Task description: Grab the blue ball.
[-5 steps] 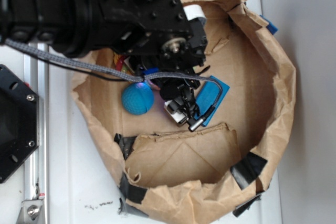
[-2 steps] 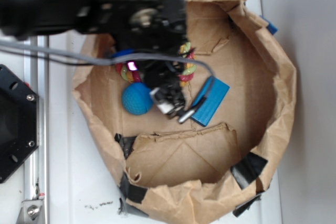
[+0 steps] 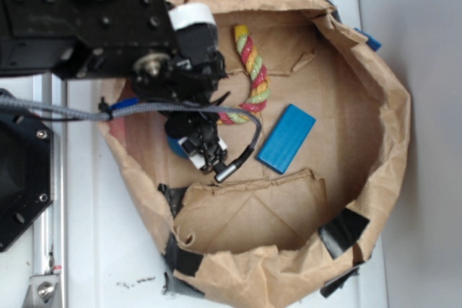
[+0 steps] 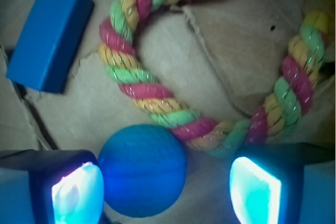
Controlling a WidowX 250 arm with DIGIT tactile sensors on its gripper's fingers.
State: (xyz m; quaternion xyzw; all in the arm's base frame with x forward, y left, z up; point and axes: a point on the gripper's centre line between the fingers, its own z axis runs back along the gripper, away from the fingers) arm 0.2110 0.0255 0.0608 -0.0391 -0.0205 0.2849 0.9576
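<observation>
The blue ball lies on the cardboard floor between my two glowing pads, close against the left pad and apart from the right one. My gripper is open around it. In the exterior view the gripper hangs over the ball, which shows only as a blue sliver at its left edge.
A multicoloured rope ring lies just beyond the ball, touching it. A flat blue block lies to the right. All sit inside a brown paper-walled bin with a folded cardboard flap at the front.
The arm has moved slightly left, from beside the ball to over it. The block is now uncovered, the rope ring only partly.
</observation>
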